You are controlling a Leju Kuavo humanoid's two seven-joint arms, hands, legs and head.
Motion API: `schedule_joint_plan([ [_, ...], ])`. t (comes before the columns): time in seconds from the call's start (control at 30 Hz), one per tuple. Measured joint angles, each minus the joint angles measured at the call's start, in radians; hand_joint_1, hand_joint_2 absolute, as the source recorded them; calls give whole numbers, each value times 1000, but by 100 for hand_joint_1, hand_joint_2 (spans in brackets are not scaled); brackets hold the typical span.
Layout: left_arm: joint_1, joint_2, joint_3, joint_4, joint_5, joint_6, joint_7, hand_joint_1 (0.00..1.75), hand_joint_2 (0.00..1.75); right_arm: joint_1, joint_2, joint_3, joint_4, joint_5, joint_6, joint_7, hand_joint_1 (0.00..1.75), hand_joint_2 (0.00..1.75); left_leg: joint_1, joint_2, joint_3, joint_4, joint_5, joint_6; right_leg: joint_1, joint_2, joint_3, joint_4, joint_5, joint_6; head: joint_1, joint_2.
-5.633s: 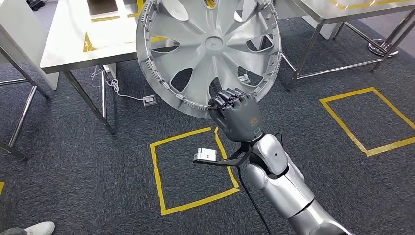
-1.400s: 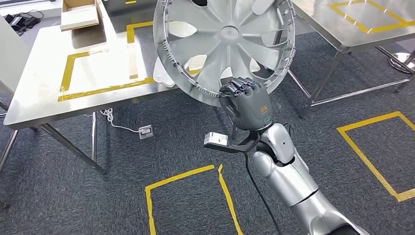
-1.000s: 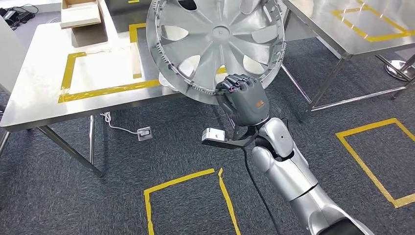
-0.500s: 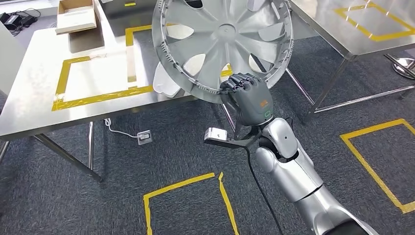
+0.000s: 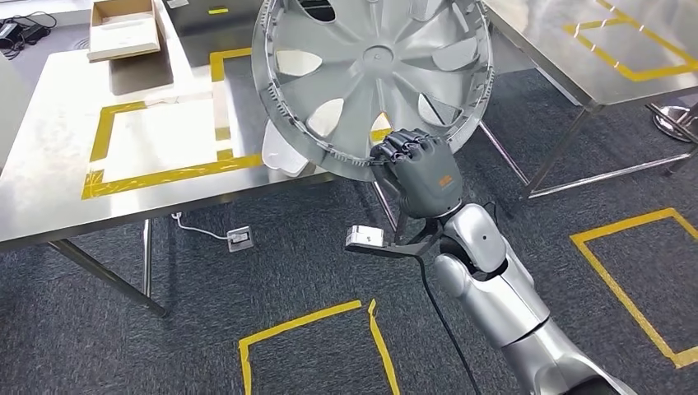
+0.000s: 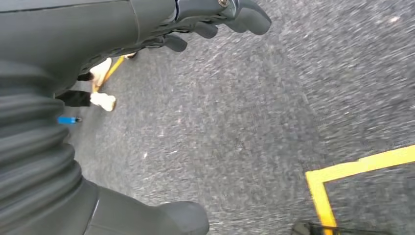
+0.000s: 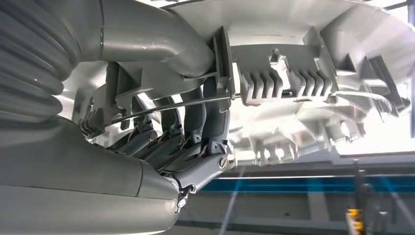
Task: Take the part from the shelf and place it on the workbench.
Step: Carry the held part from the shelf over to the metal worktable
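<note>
One silver plastic wheel cover (image 5: pixel 374 78), round and spoked, is held up in the air by the right hand (image 5: pixel 421 174), which clasps its lower rim. Disc stands roughly upright and tilted, its ribbed inner side with the hub facing the head camera; being round, it has no long axis. It hangs in front of and partly over the near edge of the steel workbench with a yellow tape rectangle (image 5: pixel 49 197), not resting on it. In the right wrist view the fingers (image 7: pixel 193 122) hook over the rim's clip ribs with the thumb on the other side, cover (image 7: pixel 313 63) clenched between.

Two steel tables: the second one (image 5: pixel 576 74) at upper right, also taped yellow. One shallow cardboard box (image 5: pixel 123 29) on the far end of the workbench. One white plastic piece (image 5: pixel 280 152) on the workbench behind the cover. Yellow tape squares (image 5: pixel 309 325) on grey carpet, partly cut off. One white wall plug with cable (image 5: pixel 239 237) under the workbench.

Left hand (image 6: pixel 195 22) hangs over carpet, fingers loosely apart, holding nothing.
</note>
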Motion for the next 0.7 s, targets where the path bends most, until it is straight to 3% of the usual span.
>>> schedule_joint_plan([
  [0.03, -1, 0, 0, 0, 0, 4, -4, 0, 175, -9, 1, 1, -1, 0, 4, -2, 175, 175, 2, 0, 5, -2, -3, 6, -1, -2, -26, 50, -22, 5, 3, 0],
  [0.1, -2, 0, 0, 0, 1, 10, -9, 0, 175, -28, 2, 4, 0, -2, 7, -9, 175, 175, 2, 0, 10, -2, -11, 11, -4, -3, -109, 190, -69, 12, 7, 0],
  [0.13, -2, 0, 0, 0, 3, 12, -10, 0, 175, -35, 3, 5, 0, -5, 8, -13, 175, 175, 2, -1, 15, -2, -15, 11, -5, -3, -148, 245, -78, 14, 7, 0],
  [0.17, -1, 0, 0, 0, 5, 13, -11, 0, 175, -40, 3, 6, 1, -7, 9, -15, 175, 175, 2, -2, 21, -1, -21, 10, -5, -3, -171, 265, -66, 15, 7, 0],
  [0.2, -1, 1, 0, 0, 7, 13, -12, 0, 175, -42, 3, 7, 1, -9, 9, -16, 175, 175, 2, -3, 29, -1, -27, 9, -6, -3, -173, 244, -33, 14, 7, 0],
  [0.27, -1, 0, 0, 0, 8, 12, -12, 0, 175, -45, 3, 7, 1, -11, 9, -14, 175, 175, 2, -7, 48, -1, -40, 4, -6, -4, -131, 111, 64, 7, 7, 0],
  [0.33, -2, -1, 0, 0, 8, 11, -11, 0, 175, -50, 4, 8, 1, -9, 9, -12, 175, 175, -1, -9, 58, 0, -52, -7, 0, -5, -84, -3, 108, -4, 8, 0],
  [0.4, -2, -2, 0, 0, 8, 10, -13, 0, 175, -55, 7, 10, 2, 1, 10, -11, 175, 175, -3, -10, 61, -3, -58, -19, 5, -4, -69, -29, 98, -15, 7, 0],
  [0.5, -2, -5, 0, 0, 8, 9, -19, 0, 175, -64, 11, 10, 3, 16, 15, -7, 175, 175, -3, -6, 53, 20, -75, -36, 0, -4, -59, -39, 93, -31, 6, 0],
  [0.57, -2, -5, 0, 0, 8, 9, -20, 0, 175, -72, 16, 11, 4, 20, 18, -5, 175, 175, -2, -3, -4, 126, -121, -44, -3, -5, -50, -43, 87, -43, 4, 0],
  [0.63, -1, -5, -1, 0, 8, 9, -21, 0, 175, -77, 20, 13, 6, 21, 18, -6, 175, 175, -2, -2, -87, 261, -162, -47, -2, -6, -41, -42, 78, -48, 3, 0],
  [0.67, 1, -5, -1, 0, 8, 9, -21, 0, 175, -78, 21, 15, 8, 22, 18, -7, 175, 175, -2, -2, -113, 294, -158, -48, -2, -5, -34, -42, 73, -48, 3, 0],
  [0.7, 1, -5, -1, 0, 8, 9, -21, 0, 175, -78, 22, 16, 10, 22, 19, -7, 175, 175, -1, -1, -119, 283, -129, -48, -2, -5, -25, -42, 66, -47, 3, 0],
])
